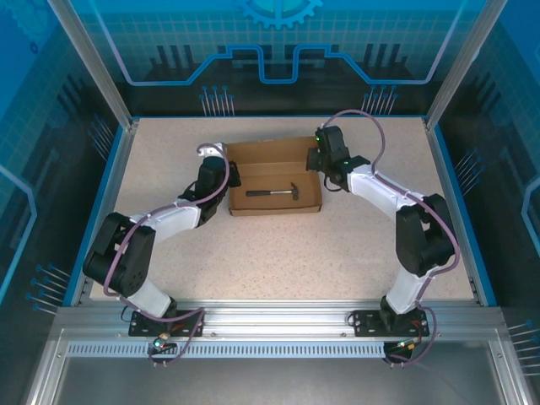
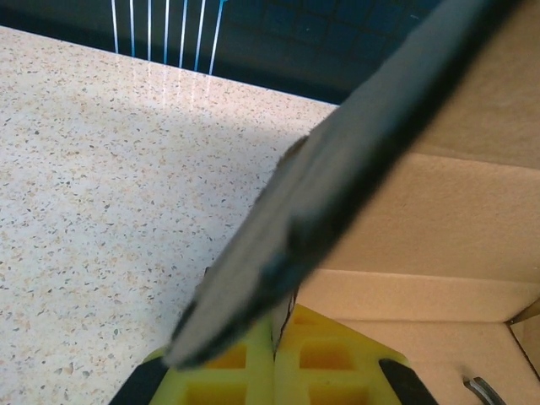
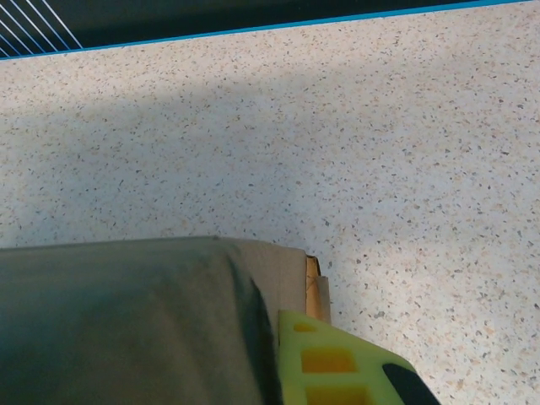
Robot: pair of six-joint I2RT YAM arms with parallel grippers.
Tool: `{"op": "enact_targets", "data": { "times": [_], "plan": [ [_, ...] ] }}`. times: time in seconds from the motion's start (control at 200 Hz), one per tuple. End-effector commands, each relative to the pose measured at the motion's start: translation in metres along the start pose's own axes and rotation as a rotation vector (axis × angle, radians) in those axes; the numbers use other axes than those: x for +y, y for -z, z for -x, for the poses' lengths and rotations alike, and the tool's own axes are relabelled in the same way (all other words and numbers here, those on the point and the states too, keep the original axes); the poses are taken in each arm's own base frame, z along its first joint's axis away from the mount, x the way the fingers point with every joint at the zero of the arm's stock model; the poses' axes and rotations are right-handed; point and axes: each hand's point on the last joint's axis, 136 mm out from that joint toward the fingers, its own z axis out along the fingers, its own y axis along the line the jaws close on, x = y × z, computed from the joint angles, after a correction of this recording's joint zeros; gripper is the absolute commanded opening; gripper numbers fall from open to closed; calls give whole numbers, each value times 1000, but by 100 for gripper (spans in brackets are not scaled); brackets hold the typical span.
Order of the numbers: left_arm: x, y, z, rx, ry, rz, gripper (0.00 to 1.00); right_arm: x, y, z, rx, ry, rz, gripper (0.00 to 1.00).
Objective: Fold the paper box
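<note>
Here the paper box [image 1: 274, 179] sits between left claw [image 1: 231, 175] and right claw [image 1: 318, 162]

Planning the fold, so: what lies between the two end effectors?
The paper box, with a hammer lying inside it; the top external view shows this.

A black-handled hammer [image 1: 274, 193] lies flat, head pointing right; the table [image 1: 295, 253] is speckled beige.
</note>
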Motion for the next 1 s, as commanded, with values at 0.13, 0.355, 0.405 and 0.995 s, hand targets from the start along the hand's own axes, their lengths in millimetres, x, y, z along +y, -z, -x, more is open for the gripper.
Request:
{"op": "enact_targets", "data": {
  "times": [0.13, 0.355, 0.405, 0.995],
  "plan": [
    [-4, 18, -30, 3, -39, -58, 6, 19, 16, -20, -55, -11, 103, 1],
    [8, 28, -63, 35, -22, -61, 11, 14, 18, -56, -68, 6, 106, 1],
    [12, 30, -69, 44, -21, -51, 12, 14, 17, -61, -71, 5, 109, 0],
    [16, 70, -65, 90, 46, -73, 56, 7, 25, -98, -139, 123, 76, 2]
  ]
}}
